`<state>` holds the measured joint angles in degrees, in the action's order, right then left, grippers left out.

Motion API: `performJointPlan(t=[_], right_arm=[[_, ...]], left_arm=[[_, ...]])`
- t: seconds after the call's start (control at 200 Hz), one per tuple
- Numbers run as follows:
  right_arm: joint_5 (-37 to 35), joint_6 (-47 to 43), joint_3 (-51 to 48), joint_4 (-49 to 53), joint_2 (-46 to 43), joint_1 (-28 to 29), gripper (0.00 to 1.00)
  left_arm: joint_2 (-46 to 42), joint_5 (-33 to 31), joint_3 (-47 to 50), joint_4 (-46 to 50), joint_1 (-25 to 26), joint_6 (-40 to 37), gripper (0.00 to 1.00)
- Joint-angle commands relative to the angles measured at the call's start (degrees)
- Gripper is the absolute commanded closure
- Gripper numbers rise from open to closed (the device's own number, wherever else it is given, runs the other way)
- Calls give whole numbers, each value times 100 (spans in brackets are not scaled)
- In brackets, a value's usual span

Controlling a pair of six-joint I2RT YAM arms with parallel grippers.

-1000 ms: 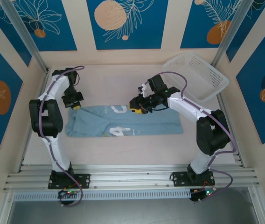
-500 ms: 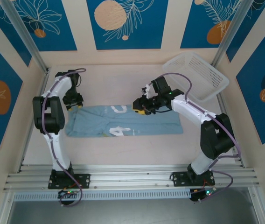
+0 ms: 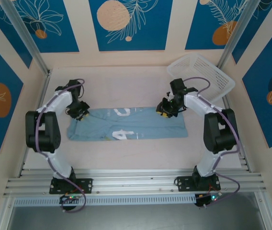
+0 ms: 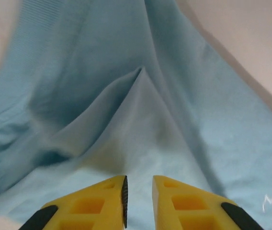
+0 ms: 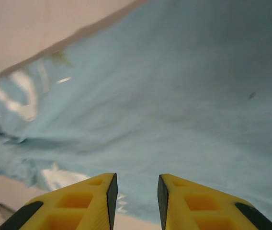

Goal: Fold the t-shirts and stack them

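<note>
The light sky-blue t-shirt lies on the table as a long flat strip, its white lettering showing near the middle. My left gripper hovers over the shirt's far left corner. In the left wrist view this gripper stands open by a narrow gap above a raised crease in the cloth, with nothing pinched. My right gripper sits at the shirt's far edge, right of centre. In the right wrist view it is open over smooth blue fabric.
A white perforated basket leans at the back right corner, just behind the right arm. Bare beige table runs behind the shirt and also in front of it. Aluminium posts and the enclosure's walls bound the sides.
My right gripper has slid to the right along the shirt's far edge. My left gripper has come nearer and slightly right, onto the shirt's left corner. The shirt's far edge lies flatter.
</note>
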<state>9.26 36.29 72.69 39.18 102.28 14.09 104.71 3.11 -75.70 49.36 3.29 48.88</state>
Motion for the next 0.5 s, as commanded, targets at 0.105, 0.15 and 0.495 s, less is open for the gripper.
performJointPlan(t=[0.105, 0.15, 0.495], right_arm=[[-951, -163, 676, 1045, 876, -64, 70], [-1035, -120, 690, 1123, 983, -64, 70], [-908, 484, 86, 1268, 771, 207, 70]], left_arm=[[930, 369, -405, -204, 23, 435, 81], [1115, 408, -520, -167, 23, 381, 81], [2960, 753, -2923, -168, 5, -67, 82]])
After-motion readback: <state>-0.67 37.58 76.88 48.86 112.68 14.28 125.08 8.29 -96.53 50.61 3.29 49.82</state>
